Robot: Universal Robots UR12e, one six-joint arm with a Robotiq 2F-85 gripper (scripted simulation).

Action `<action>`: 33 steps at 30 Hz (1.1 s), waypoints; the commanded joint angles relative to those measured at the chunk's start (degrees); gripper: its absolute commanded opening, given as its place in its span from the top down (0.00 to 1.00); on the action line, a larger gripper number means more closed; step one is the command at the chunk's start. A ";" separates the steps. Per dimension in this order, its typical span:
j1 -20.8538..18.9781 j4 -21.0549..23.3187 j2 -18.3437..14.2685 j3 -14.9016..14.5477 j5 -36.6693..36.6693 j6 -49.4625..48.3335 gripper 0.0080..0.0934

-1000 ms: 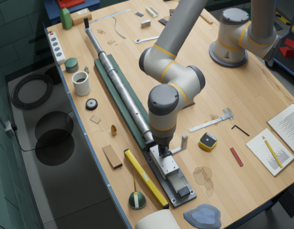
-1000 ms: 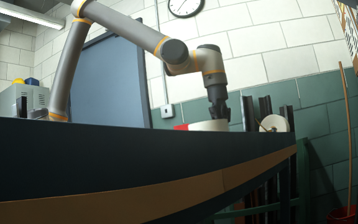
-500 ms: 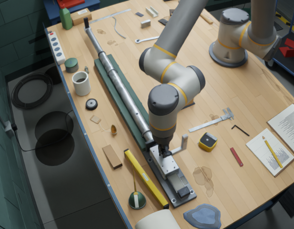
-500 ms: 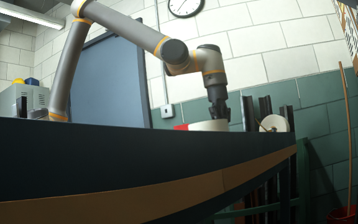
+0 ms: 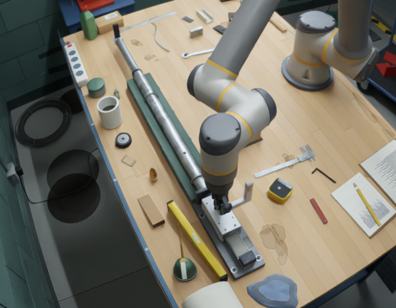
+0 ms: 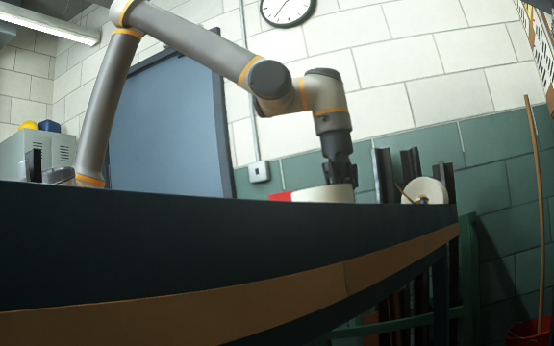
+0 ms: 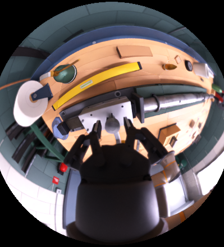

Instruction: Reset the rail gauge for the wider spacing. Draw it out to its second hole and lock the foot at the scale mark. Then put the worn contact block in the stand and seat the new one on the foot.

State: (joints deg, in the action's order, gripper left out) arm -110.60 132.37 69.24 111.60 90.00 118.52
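Note:
The rail gauge (image 5: 158, 109) is a long steel tube lying along a green mat on the bench, and its near end meets a light metal foot (image 5: 220, 218) on a dark base plate (image 5: 229, 243). A round knob (image 7: 112, 124) with a grey lever (image 5: 242, 195) stands on the foot. A dark contact block (image 5: 247, 258) sits at the near end of the plate. A small stand (image 7: 169, 134) is on the bench beyond the foot. My gripper (image 5: 222, 206) (image 7: 112, 127) hangs straight over the knob and is open, holding nothing.
A white cup (image 5: 109, 112) and a green tin (image 5: 96, 87) stand near the left edge. A yellow level (image 5: 196, 238) lies beside the base plate, a yellow tape measure (image 5: 279, 190) and a caliper (image 5: 286, 162) to its right. The bench edge runs just past the plate.

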 commanded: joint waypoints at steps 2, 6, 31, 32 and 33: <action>0.00 0.02 0.04 -0.04 0.00 0.00 0.41; 0.00 0.02 0.04 -0.04 0.00 0.00 0.41; 0.00 -9.14 5.54 -3.70 0.00 0.00 0.41; 0.00 -9.64 5.80 -3.93 0.00 0.00 0.41; 0.00 -10.07 6.03 -4.14 0.00 0.00 0.41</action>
State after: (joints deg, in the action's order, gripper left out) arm -110.60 122.20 75.33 107.41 90.00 118.52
